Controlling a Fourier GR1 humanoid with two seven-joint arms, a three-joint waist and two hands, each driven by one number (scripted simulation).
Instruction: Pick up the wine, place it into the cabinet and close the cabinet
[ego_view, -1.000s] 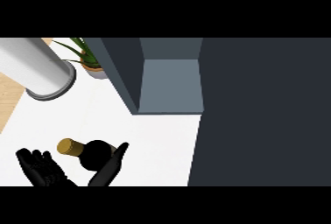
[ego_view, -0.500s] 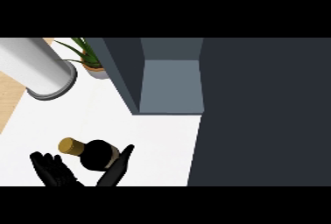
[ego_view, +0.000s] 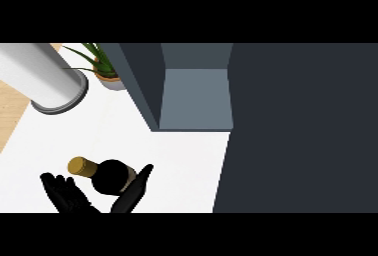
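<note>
One hand (ego_view: 92, 195) shows at the near left, its fingers and thumb spread apart either side of the dark wine bottle (ego_view: 111, 176) on the white counter (ego_view: 177, 165), and it should close evenly around the body before lifting toward the open cabinet (ego_view: 196, 95).

Black wine (ego_view: 111, 176) with gold cap, grey cabinet (ego_view: 196, 97), white counter (ego_view: 177, 165).

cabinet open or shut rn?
Open: the cabinet shows its bare grey inside, door swung aside. The wine is not in yet, still on the counter.
</note>
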